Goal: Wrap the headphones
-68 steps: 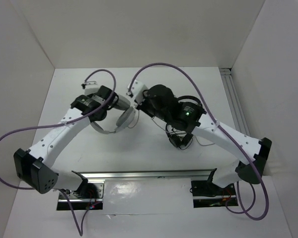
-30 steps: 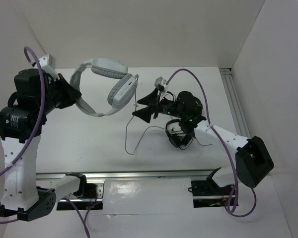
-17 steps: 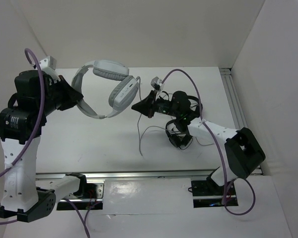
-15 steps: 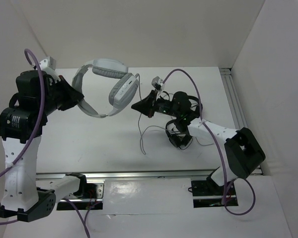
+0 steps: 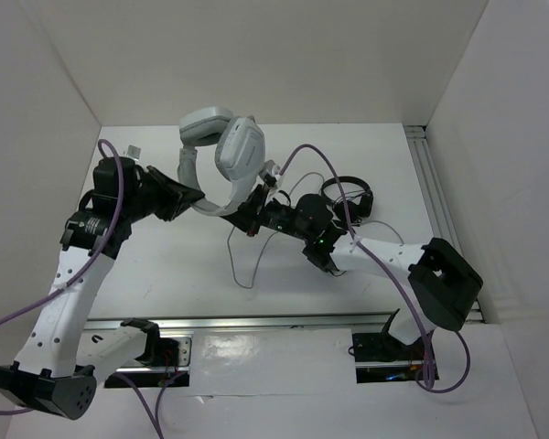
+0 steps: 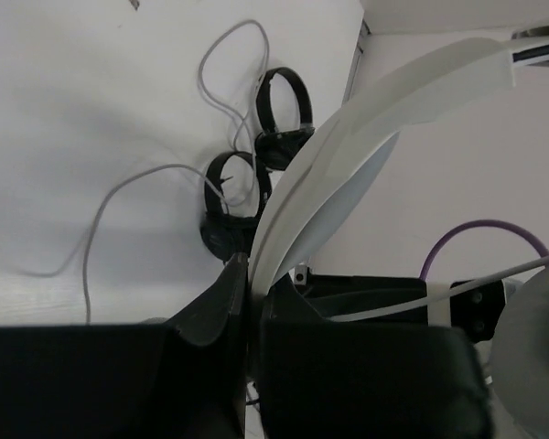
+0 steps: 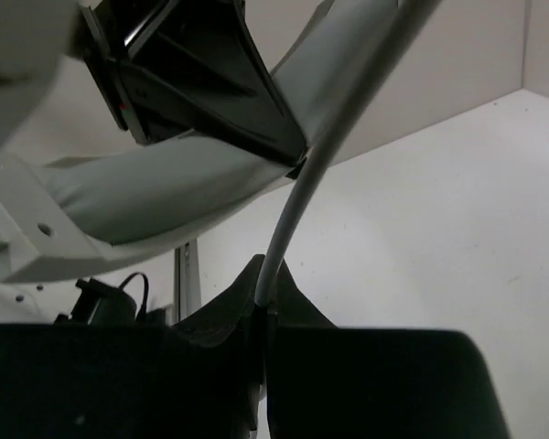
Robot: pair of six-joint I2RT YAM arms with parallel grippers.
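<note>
Two small black headsets are lying on the white table [image 5: 165,265]. In the left wrist view, the upper black headset [image 6: 284,110] and the lower black headset [image 6: 231,206] are sitting close together, with thin grey wire looping beside them. In the top view the right arm is reaching across the middle of the frame and covering part of that spot.

The headphones [image 5: 227,155] are hanging in the air at upper centre, headband lowermost and one oval earcup facing the camera. The left gripper [image 5: 188,198] is clamping its fingers on the pale band, which is rising out from between them in the left wrist view. The right gripper [image 5: 248,219] is sitting just beside the headphones' lower edge. Its fingers are pressing together on the thin grey cable [image 7: 297,210], which is running up toward the headphones. Below the grip, the cable is dangling to the table at lower centre.

Purple arm leads [image 5: 311,151] are arching over the scene. White walls [image 5: 284,64] are enclosing the table on three sides, and a metal rail [image 5: 436,197] is running along its right edge.
</note>
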